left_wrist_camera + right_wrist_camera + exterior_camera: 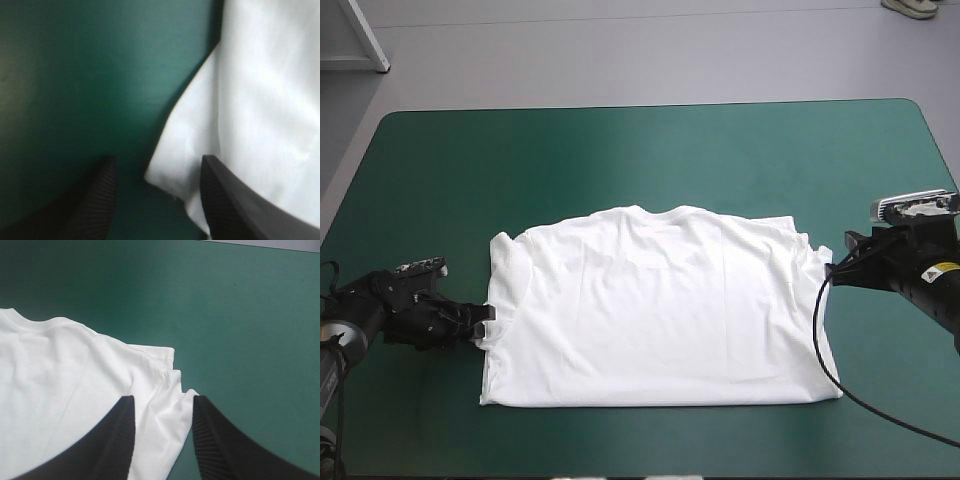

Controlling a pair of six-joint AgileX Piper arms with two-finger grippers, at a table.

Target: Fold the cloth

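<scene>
The white T-shirt [660, 310] lies spread flat on the teal-green cover, collar toward the far edge, sleeves folded in, hem near the front edge. My left gripper [486, 322] sits low at the shirt's left edge. In the left wrist view the left gripper [157, 162] is open, and a corner of the T-shirt [260, 100] pokes between the fingers. My right gripper [832, 270] is raised near the shirt's right edge. In the right wrist view the right gripper [163, 400] is open, with the folded sleeve of the T-shirt [65, 380] well below the fingers.
Bare teal-green cover [650, 150] stretches from the collar to the table's far edge. Narrower strips of cover lie left and right of the shirt, under the arms. The hem lies close to the table's front edge.
</scene>
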